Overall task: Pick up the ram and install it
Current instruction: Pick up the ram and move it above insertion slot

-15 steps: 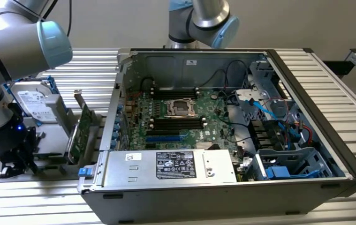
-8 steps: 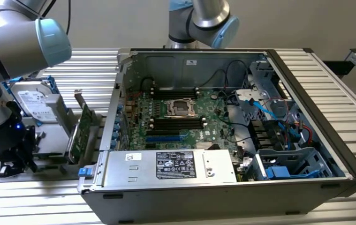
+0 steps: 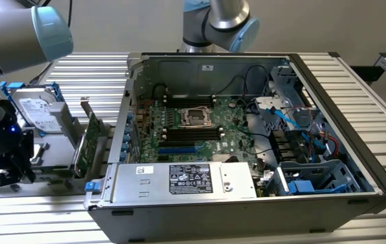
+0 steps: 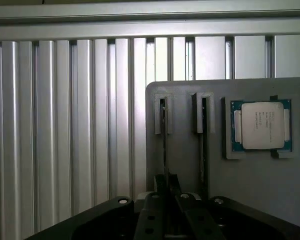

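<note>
1. The black gripper [image 4: 166, 182] has its jaws closed in on the edge of the thin, narrow circuit-board ram stick [image 4: 164, 135]. The stick stands edge-on in a slot of the grey holder block [image 4: 185, 150] on the ribbed aluminium worktop [image 4: 65, 125].
2. Risk: a shallow or off-centre hold could tilt the stick, so it jams against the slot walls or slips free.

Soft, even overhead light fills the exterior view: the slatted metal table [image 3: 355, 86] comes out bright, almost washed out, while the inside of the computer case [image 3: 179, 71] sits in shade, darkest towards the exterior view's right. The wrist view is dimmer and greyer, with a faint vertical sheen on the table ribs, narrow shadows in the slots of the grey holder [image 4: 185, 150], a mild glint on the processor lid [image 4: 262, 125], and the gripper [image 4: 166, 181] nearly black
</note>
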`<state>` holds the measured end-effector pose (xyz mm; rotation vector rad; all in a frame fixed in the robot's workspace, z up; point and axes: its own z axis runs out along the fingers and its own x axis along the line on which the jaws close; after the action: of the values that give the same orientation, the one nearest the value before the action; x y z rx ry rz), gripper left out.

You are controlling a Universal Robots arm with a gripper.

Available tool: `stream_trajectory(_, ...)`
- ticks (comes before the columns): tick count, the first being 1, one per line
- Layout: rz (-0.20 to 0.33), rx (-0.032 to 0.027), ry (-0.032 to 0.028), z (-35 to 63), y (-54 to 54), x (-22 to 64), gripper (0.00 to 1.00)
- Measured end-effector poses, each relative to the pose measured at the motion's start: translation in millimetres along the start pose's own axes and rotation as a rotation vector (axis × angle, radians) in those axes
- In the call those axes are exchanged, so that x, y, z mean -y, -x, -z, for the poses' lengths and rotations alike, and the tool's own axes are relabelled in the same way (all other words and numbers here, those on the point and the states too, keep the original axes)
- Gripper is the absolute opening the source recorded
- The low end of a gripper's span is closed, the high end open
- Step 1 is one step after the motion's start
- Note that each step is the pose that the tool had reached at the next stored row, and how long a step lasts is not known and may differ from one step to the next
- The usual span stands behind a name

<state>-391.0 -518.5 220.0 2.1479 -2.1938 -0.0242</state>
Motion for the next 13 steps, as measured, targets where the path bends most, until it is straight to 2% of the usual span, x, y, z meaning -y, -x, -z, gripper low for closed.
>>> stream_trajectory(8,0.000,0.0000,0.0046,36.6,-1.4,1.6,0.14)
stream_trajectory(13,0.000,-0.0002,0.0155,60.2,-2.1,12.3,0.14)
